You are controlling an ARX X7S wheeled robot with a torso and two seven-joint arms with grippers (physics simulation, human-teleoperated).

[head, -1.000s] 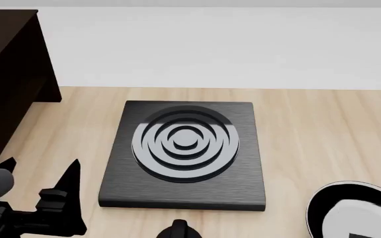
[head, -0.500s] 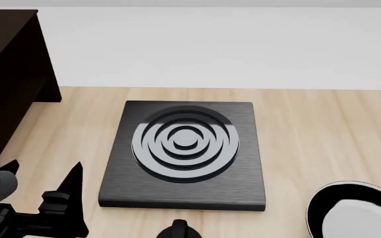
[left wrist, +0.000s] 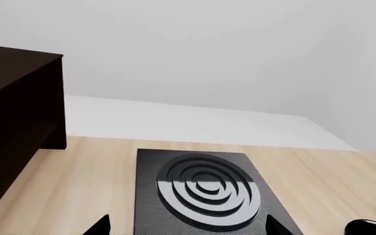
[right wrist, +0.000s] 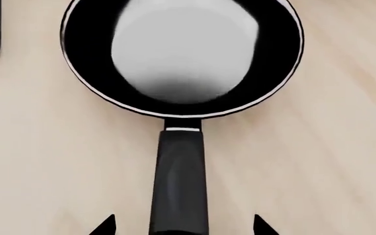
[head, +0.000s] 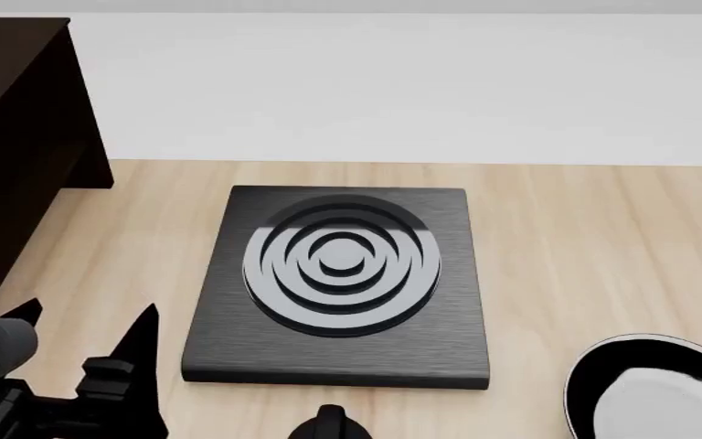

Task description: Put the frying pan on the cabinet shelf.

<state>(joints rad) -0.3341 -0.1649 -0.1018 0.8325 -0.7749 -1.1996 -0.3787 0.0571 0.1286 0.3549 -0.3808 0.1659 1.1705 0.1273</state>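
The frying pan [right wrist: 181, 54] lies flat on the light wooden tabletop, glossy black with a pale rim, its long handle [right wrist: 180, 181] pointing at the right wrist camera. Part of the pan shows at the head view's bottom right [head: 650, 389]. My right gripper [right wrist: 183, 225] is open, with one fingertip on each side of the handle and not touching it. My left gripper [head: 87, 315] is open and empty, low over the table at the front left, beside the stove plate. The dark cabinet [head: 15, 137] stands at the far left and also shows in the left wrist view [left wrist: 11, 112].
A square black stove plate [head: 341, 283] with concentric rings lies mid-table and also shows in the left wrist view [left wrist: 204, 191]. A small black rounded part [head: 330, 422] shows at the head view's bottom edge. A white wall runs behind the table.
My left gripper has drifted slightly down and right in the head view, toward the near edge. The pan and stove plate have not moved.
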